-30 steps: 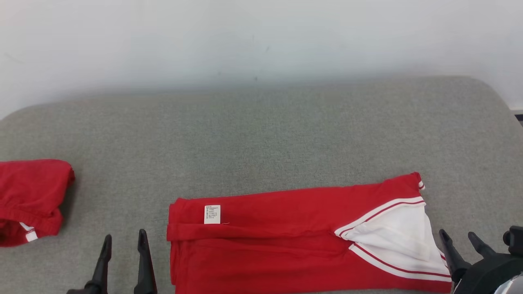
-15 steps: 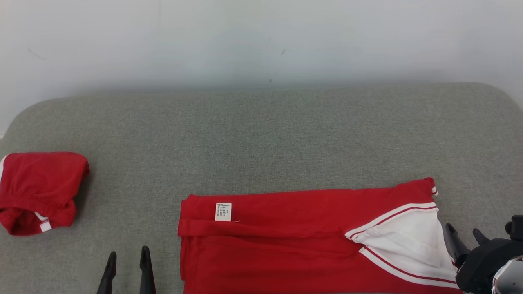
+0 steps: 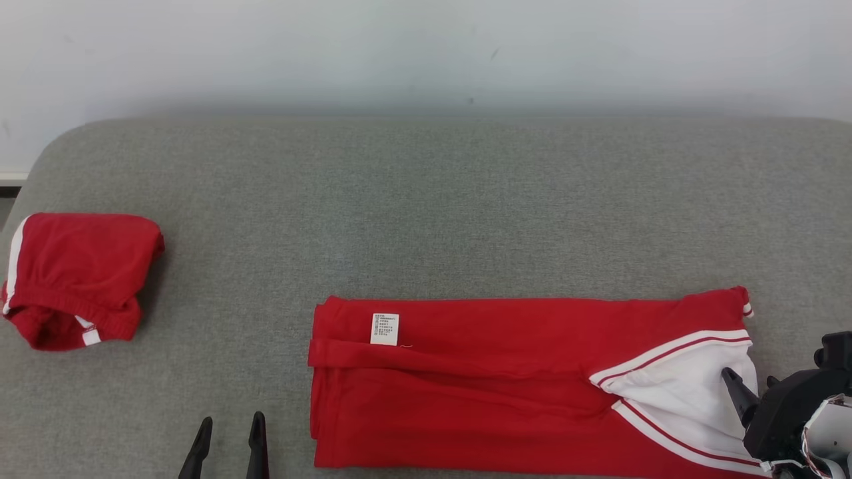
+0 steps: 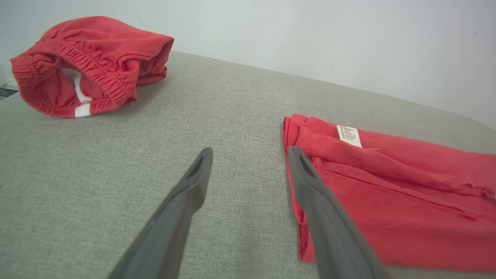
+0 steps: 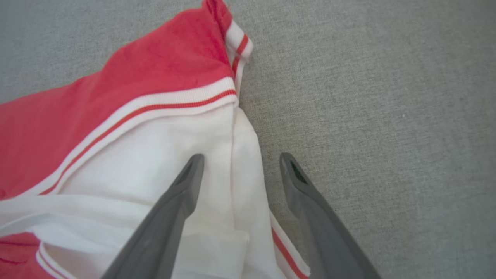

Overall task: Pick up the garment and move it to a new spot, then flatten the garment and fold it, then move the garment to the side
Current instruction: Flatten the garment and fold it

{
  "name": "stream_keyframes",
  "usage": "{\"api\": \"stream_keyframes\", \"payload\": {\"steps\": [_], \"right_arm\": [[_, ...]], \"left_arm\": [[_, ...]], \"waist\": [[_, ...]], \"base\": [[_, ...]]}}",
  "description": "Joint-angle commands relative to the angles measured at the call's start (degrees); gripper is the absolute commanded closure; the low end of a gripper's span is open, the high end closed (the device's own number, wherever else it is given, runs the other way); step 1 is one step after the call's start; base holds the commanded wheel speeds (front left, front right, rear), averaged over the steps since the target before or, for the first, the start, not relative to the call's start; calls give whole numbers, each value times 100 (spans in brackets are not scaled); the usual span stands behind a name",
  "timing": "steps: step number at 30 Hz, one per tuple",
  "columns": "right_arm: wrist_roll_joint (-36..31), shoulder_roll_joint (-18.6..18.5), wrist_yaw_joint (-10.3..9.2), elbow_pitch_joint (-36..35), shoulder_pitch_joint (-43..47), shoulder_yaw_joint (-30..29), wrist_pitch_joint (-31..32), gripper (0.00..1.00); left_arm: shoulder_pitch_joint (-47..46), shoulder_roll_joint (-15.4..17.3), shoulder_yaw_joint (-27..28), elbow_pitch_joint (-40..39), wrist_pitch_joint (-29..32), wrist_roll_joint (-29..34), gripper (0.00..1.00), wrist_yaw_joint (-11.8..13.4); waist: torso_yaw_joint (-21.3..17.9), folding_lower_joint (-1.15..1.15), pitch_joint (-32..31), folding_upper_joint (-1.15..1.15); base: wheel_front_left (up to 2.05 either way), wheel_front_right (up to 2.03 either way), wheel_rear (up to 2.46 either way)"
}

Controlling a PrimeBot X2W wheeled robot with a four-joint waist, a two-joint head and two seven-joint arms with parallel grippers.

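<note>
Now | garment (image 3: 479, 386) lying in a long folded strip on cushion (image 3: 426, 199) | left gripper (image 4: 250, 149) hanging wide open, empty, just beside its label (image 3: 385, 329) end | right gripper (image 5: 242, 156) hanging wide open, empty, straddling white panel (image 5: 135, 155) edge | next, I judge: pinching all layers, both ends level.

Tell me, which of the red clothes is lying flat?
The long folded shirt with the white tag; the elastic-waisted garment at the left is bunched up.

A plain white wall (image 3: 266, 53) runs across the back, evenly lit, with a few small dark specks (image 3: 494, 53) on it. Below it spreads a grey fabric-covered surface (image 3: 466, 213), its far left corner rounded.
</note>
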Motion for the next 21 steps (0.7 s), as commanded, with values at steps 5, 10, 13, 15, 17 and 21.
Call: {"api": "stream_keyframes", "payload": {"steps": [5, 10, 13, 15, 17, 21], "right_arm": [[-38, 22, -15, 206, -65, -8, 181, 0], [-65, 155, -15, 484, -21, 81, 404, 0], [-42, 265, 0, 573, -3, 198, 448, 0], [-18, 316, 7, 600, -20, 308, 435, 0], [4, 387, 19, 648, -86, 469, 402, 21], [43, 458, 21, 727, -189, 620, 358, 73]], "left_arm": [[-45, 50, -7, 22, 85, -26, 0, 36], [-25, 80, -25, 59, 115, -75, 0, 24], [-49, 106, -23, 83, 102, -94, 0, 22], [-59, 132, -18, 96, 90, -98, 0, 21], [-85, 163, -9, 116, 56, -102, 0, 13], [-115, 205, -8, 160, 30, -121, 0, 1]], "waist": [[117, 0, 92, 0], [161, 0, 132, 0], [176, 0, 144, 0], [180, 0, 150, 0], [188, 0, 160, 0], [208, 0, 174, 0]], "base": [[0, 0, 0], [0, 0, 0], [0, 0, 0], [0, 0, 0], [0, 0, 0], [0, 0, 0]]}}
